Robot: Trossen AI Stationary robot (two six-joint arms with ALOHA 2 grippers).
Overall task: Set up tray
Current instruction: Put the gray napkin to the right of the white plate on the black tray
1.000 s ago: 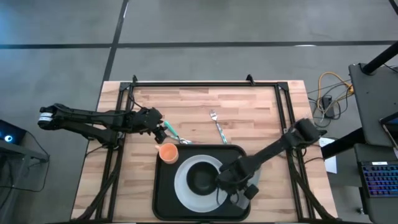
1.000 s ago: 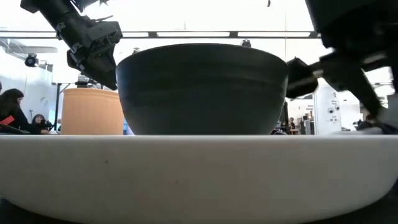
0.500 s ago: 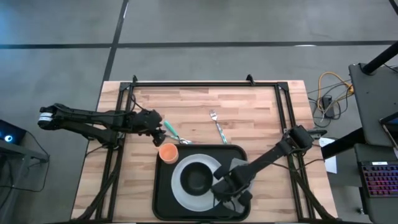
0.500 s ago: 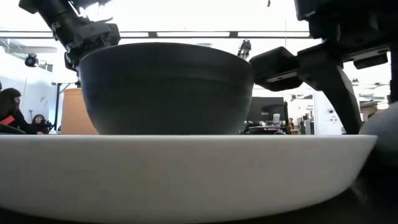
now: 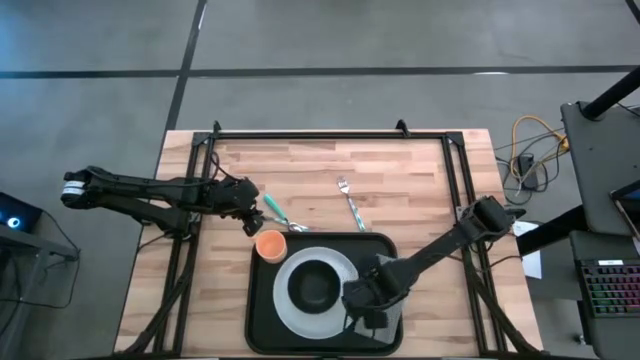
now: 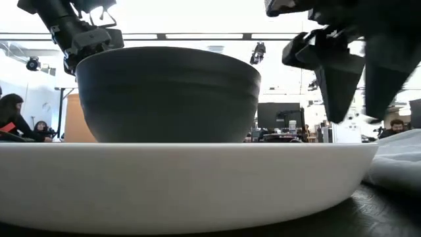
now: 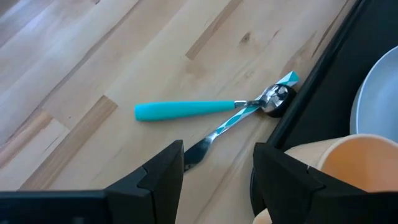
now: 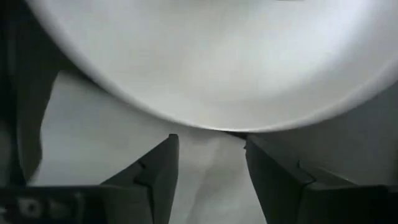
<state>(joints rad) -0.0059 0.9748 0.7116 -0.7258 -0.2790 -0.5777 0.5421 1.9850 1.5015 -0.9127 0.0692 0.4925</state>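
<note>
The large black rectangular tray with rounded corners and a low raised rim [image 5: 262, 318] lies flat at the near edge of the table, directly beneath the right gripper [image 5: 362, 300]. It looks stiff and fairly light, probably smooth plastic and a little slippery; loaded as it is, the rim on a long side seems the safest place to take hold, since tilting it would send the contents sliding.

On the tray, just to the left of that gripper, sits a round white plate [image 5: 284, 305] carrying a dark round bowl [image 5: 314, 286]; both look hard and breakable. Under and just beyond the gripper lies a flat grey cloth napkin [image 8: 99, 137], soft and limp, partly tucked against the plate. The right wrist view shows the fingers spread apart over the napkin, closed on nothing.

An orange cup [image 5: 270, 244] stands at the tray's far left corner. Just ahead of the left gripper [image 5: 249, 207], whose fingers are also apart and empty, a teal-handled utensil [image 7: 185, 110] crosses a metal one [image 7: 214, 134] beside the tray's edge. A silver fork [image 5: 349, 200] lies farther along on the pale wooden butcher-block table [image 5: 400, 170].

Beyond is a bright open room with grey flooring; seated people [image 6: 13, 115] show at the far left.
</note>
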